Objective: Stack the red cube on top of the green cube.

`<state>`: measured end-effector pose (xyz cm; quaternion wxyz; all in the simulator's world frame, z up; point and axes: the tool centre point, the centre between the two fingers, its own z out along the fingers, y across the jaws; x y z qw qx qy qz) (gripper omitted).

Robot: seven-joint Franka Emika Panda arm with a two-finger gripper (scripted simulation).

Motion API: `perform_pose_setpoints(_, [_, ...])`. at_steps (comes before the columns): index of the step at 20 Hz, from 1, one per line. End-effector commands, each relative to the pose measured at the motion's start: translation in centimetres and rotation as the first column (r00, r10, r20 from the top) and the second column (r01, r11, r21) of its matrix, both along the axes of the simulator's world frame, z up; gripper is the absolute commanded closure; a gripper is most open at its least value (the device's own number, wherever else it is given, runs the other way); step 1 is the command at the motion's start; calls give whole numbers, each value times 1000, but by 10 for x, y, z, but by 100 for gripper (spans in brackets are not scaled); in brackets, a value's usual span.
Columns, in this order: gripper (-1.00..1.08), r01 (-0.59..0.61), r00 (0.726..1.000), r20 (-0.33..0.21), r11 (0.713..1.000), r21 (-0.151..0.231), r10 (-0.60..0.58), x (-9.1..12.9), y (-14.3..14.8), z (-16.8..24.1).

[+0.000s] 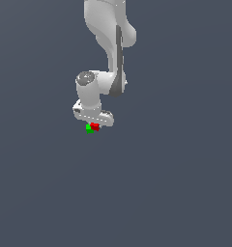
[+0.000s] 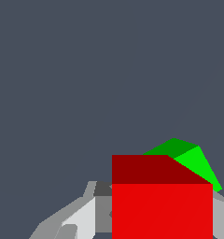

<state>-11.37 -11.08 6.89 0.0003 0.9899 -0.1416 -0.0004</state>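
The red cube [image 1: 95,127] sits between the fingers of my gripper [image 1: 94,123], which is shut on it. In the wrist view the red cube [image 2: 161,210] looms large, with a grey finger [image 2: 102,212] pressed against one side of it. The green cube [image 2: 188,156] shows just behind it, turned at an angle and partly hidden. In the exterior view the green cube [image 1: 89,129] peeks out on the exterior view's left of the red one, touching or nearly touching it and slightly lower. Whether the red cube rests on the green one cannot be told.
The plain dark grey floor [image 1: 176,183] stretches all around the cubes. The white arm [image 1: 110,43] rises above the gripper toward the top of the exterior view. No other objects show.
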Motion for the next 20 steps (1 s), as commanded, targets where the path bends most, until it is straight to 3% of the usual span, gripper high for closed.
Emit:
perform_pose_setpoints(1, [108, -2, 1000, 1, 1000, 0, 2, -6, -15, -3])
perform_pose_setpoints(10, [108, -2, 1000, 1, 1000, 0, 2, -14, -37, -7])
perform_pose_setpoints(11, [-92, -2, 1000, 1, 1000, 0, 2, -14, -37, -7])
perform_pose_setpoints(20, [-92, -2, 1000, 1, 1000, 0, 2, -14, -37, -7])
